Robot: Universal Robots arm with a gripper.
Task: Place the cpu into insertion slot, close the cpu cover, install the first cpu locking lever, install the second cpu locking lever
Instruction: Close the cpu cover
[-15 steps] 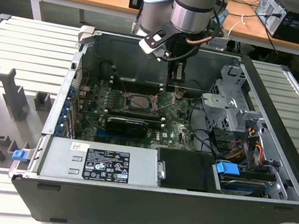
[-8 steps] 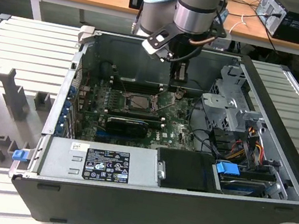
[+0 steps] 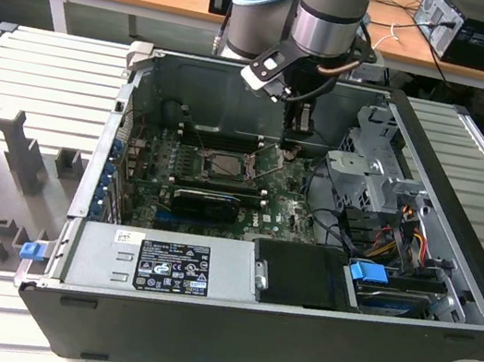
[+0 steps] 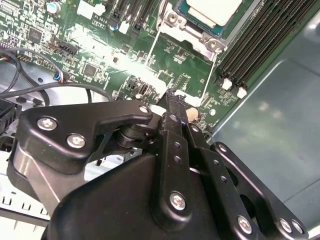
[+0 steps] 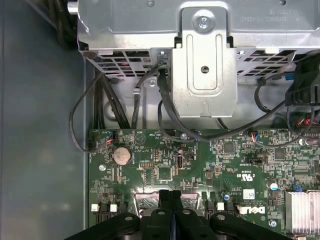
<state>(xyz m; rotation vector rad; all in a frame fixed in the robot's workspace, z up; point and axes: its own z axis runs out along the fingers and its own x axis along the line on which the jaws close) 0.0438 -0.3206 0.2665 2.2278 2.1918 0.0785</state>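
Green motherboard (image 5: 200, 165) lies beneath your gripper (image 5: 170, 194); its fingers (image 4: 172, 125) stand pressed together, with nothing visibly caught between them; the cpu (image 4: 215, 9) sits in the insertion slot (image 3: 217, 163), just beyond the fingertips and clear of them; a thin wire lever (image 4: 209, 75) runs from the slot's corner toward the tip; whether it touches, you cannot tell.

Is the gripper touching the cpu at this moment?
Apart. The second wrist view shows it plainly: a stretch of green board lies between the gripper and the cpu.
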